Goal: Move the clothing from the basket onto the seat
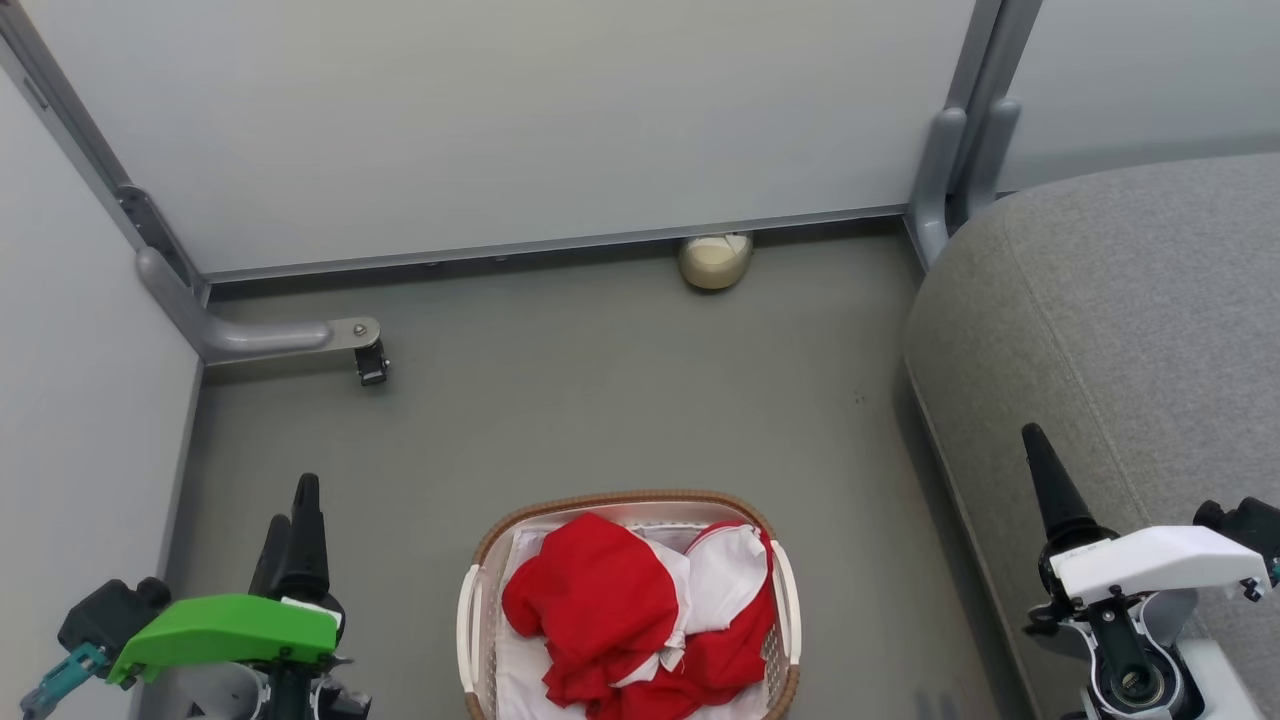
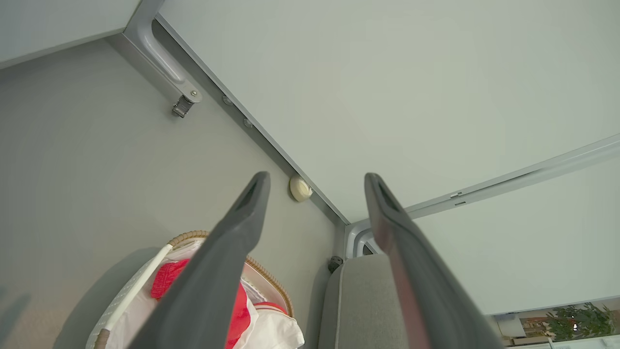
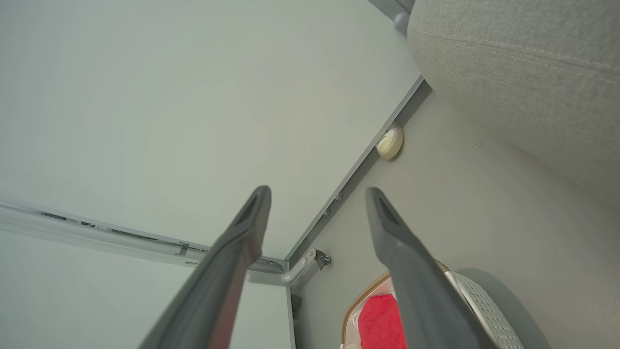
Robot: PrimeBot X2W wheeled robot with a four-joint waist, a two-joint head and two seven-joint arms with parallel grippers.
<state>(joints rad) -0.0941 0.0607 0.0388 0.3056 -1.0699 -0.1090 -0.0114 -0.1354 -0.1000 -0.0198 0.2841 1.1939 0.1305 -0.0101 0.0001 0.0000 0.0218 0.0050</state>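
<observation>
Head view, left to right: the left gripper (image 1: 292, 505), under a green housing, hangs over bare floor and holds nothing. Just to its right, between the two grippers, the basket (image 1: 620, 497) stands on the floor. The clothing (image 1: 600, 600) is heaped inside it, red folds and white panels tangled over a white liner (image 1: 515, 665). The right gripper (image 1: 1048, 485), also empty, hovers beside the front edge of the grey seat (image 1: 1120, 300). None of the clothing is on the seat.

The clothing looks light, limp and easily bunched. It will likely drape and trail when lifted, and the two pieces may drag each other along. The raised red hump nearest the left gripper seems the best place to pinch, clear of the liner.

From the head both grippers appear edge-on, so their spread is hard to read there. Left wrist view shows its fingers (image 2: 225, 252) wide apart, with the basket rim low beside one finger. Right wrist view shows its fingers (image 3: 392, 242) equally parted, and the basket's perforated outer wall some way off.
</observation>
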